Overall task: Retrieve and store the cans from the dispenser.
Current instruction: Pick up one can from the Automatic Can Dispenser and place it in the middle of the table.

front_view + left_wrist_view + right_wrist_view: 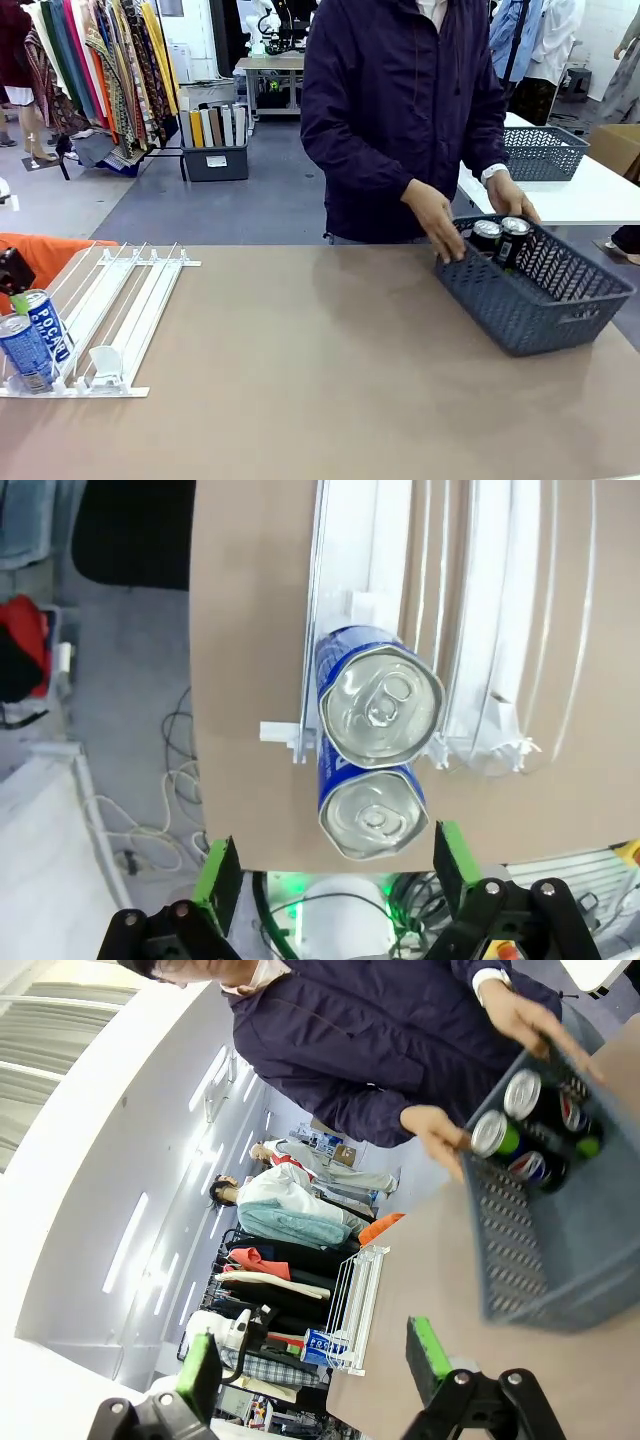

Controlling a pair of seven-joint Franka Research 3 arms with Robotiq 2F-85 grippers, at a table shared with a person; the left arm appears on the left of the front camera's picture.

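The white dispenser (130, 300) lies at the table's left. Two blue cans (45, 322) (25, 350) stand one behind the other at the front of its leftmost lane. My left gripper (335, 865) hovers open straight above these blue cans (380, 700) (372, 818), its green pads (217, 872) spread wider than a can and touching nothing. Two black cans (487, 237) (515, 234) stand in the grey basket (520, 315) at the right. My right gripper (312, 1355) is open and empty, well away from the basket (520, 1250) and its black cans (520, 1095).
A person in a dark jacket stands at the far side with both hands (437, 220) (515, 195) on the basket's far end. The dispenser (360, 1295) stops short of the table's left edge. The brown table top (320, 360) stretches between dispenser and basket.
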